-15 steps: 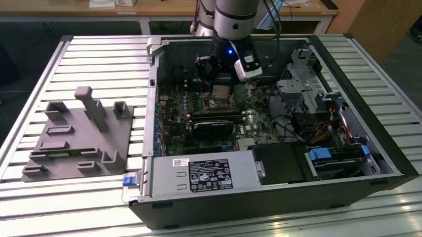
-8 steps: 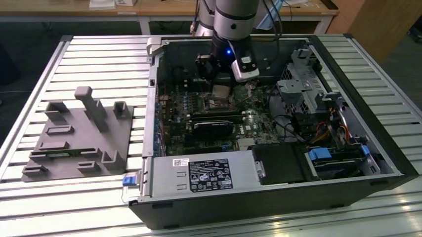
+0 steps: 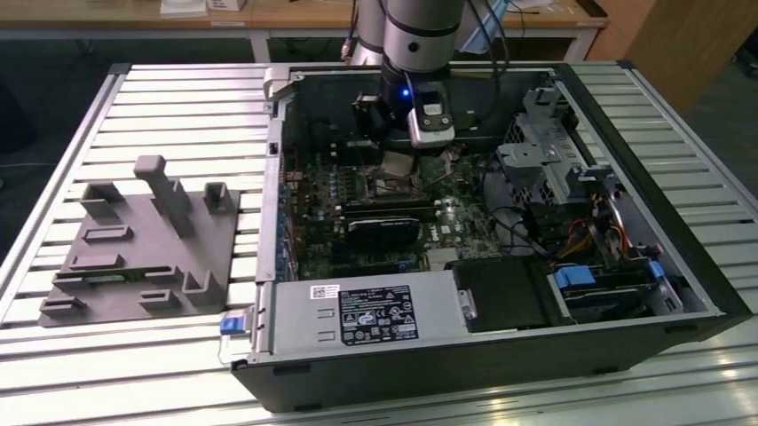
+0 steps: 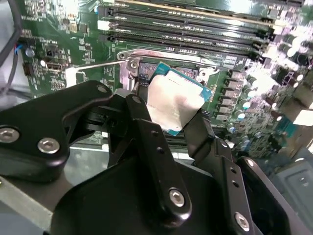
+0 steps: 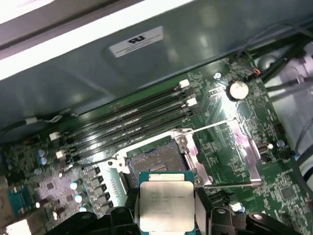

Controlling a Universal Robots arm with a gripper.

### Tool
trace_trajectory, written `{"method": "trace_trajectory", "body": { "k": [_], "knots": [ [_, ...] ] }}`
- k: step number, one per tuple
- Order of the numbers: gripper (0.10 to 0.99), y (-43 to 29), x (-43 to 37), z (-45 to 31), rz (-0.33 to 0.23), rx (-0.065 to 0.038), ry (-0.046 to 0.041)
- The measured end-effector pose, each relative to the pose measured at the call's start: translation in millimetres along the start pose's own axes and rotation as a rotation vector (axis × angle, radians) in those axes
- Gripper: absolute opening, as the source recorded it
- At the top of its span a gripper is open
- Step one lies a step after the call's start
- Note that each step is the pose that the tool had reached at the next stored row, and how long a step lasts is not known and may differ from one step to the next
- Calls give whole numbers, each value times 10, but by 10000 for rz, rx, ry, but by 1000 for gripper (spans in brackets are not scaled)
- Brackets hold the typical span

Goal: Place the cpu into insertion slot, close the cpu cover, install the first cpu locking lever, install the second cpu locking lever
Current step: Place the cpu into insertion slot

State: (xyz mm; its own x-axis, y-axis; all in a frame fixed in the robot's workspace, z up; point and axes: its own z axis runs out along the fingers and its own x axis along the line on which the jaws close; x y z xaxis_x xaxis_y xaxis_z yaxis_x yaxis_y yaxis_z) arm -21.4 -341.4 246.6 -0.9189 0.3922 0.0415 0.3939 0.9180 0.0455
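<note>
We see the arm (image 3: pixel 414 35) reaching down into an open computer case (image 3: pixel 663 222) that lies on its side on the slatted desk (image 3: pixel 177 98). The jaws are clamped on the cpu (image 4: pixel 173 100), one black finger (image 4: pixel 139 110) against each of two opposite edges. In both wrist views the cpu (image 5: pixel 166 205) shows its pale metal top, with a teal border around it. In the second wrist view it looks tilted against the board.

The cpu is held near the slot (image 5: pixel 154 156) and is not seated in it. The slot's dark centre lies bare inside its silvery rim. We cannot tell whether a corner of the cpu touches the rim.

The cover (image 5: pixel 248 152) is swung open and lies flat on the board beside the slot, green board showing through its window. Two thin wire levers (image 5: pixel 210 128) run along the cover's sides, both unlatched. On the slot's other side run the long black memory slots (image 5: pixel 132 117), and a coin cell (image 5: pixel 238 89) sits beyond the cover.

In the exterior view a grey fixture (image 3: pixel 142 240) with upright posts stands on the desk at the exterior view's left, well apart from the case. A metal box with a label (image 3: pixel 355 311) fills the case's near end.
</note>
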Motion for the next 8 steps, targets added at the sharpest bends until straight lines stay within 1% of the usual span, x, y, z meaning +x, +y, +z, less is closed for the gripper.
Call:
{"method": "trace_trajectory", "body": {
  "k": [8],
  "knots": [
    [541, 0, 0, 2, 1090, -46, -50]
  ]
}}
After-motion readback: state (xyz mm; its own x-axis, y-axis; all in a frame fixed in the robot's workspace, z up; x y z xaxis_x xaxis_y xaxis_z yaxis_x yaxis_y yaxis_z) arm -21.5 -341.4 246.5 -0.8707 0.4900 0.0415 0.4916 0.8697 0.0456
